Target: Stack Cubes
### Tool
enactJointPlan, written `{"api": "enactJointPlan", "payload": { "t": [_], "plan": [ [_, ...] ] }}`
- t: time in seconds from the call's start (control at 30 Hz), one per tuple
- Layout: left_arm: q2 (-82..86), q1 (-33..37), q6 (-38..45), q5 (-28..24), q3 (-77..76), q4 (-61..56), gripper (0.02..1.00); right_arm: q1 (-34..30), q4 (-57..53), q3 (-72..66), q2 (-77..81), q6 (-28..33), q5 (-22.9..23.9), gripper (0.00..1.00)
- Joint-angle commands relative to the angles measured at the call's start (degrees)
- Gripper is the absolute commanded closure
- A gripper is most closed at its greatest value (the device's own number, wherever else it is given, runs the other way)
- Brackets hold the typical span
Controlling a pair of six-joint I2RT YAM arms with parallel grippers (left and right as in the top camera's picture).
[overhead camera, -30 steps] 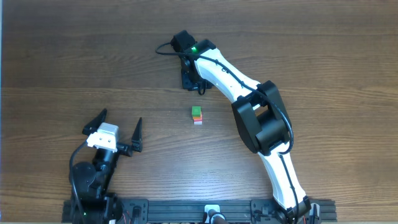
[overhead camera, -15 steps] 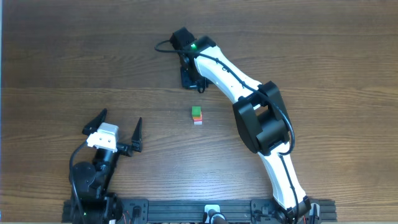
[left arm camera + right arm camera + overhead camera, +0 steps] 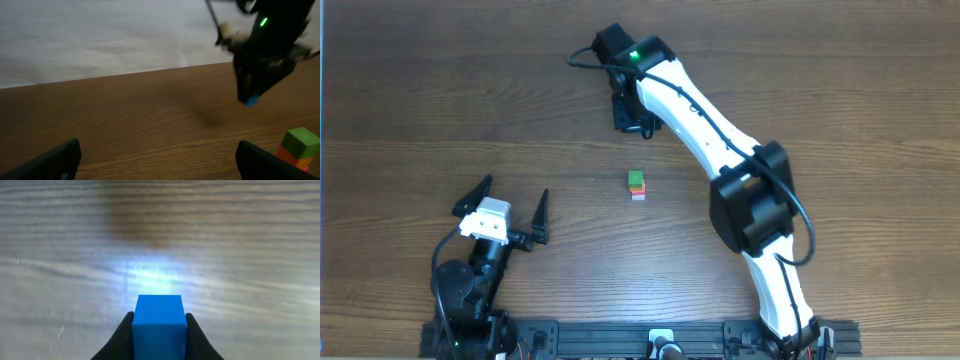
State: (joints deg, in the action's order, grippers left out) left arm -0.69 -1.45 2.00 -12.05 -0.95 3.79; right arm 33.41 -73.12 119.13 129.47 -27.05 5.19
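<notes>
Blue cube (image 3: 159, 332) clamped in right end effector (image 3: 159, 317) over open tabletop (image 3: 840, 90); left end effector (image 3: 516, 186) spread apart.

The table (image 3: 410, 90) is brown with a darker wood grain. The cube (image 3: 159, 325) in the black jaws is blue. The stack (image 3: 637, 186) runs green over orange over pale pink. The right arm (image 3: 690, 105) is white with black joints and a green light (image 3: 636, 55).
</notes>
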Motion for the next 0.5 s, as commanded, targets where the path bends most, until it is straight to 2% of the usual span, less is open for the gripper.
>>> {"api": "enactJointPlan", "payload": {
  "t": [0.03, 0.3, 0.5],
  "plan": [
    [0.4, 0.3, 0.8, -0.5, 0.3, -0.2, 0.02, 3.3, -1.9, 0.3, -9.7, -1.7, 4.2, 0.991],
    [0.4, 0.3, 0.8, -0.5, 0.3, -0.2, 0.018, 8.0, -7.6, -0.5, -15.5, -5.0, 5.6, 0.991],
    [0.4, 0.3, 0.8, -0.5, 0.3, -0.2, 0.018, 10.8, -6.2, -7.7, -17.9, -8.4, 5.8, 0.991]
  ]
}}
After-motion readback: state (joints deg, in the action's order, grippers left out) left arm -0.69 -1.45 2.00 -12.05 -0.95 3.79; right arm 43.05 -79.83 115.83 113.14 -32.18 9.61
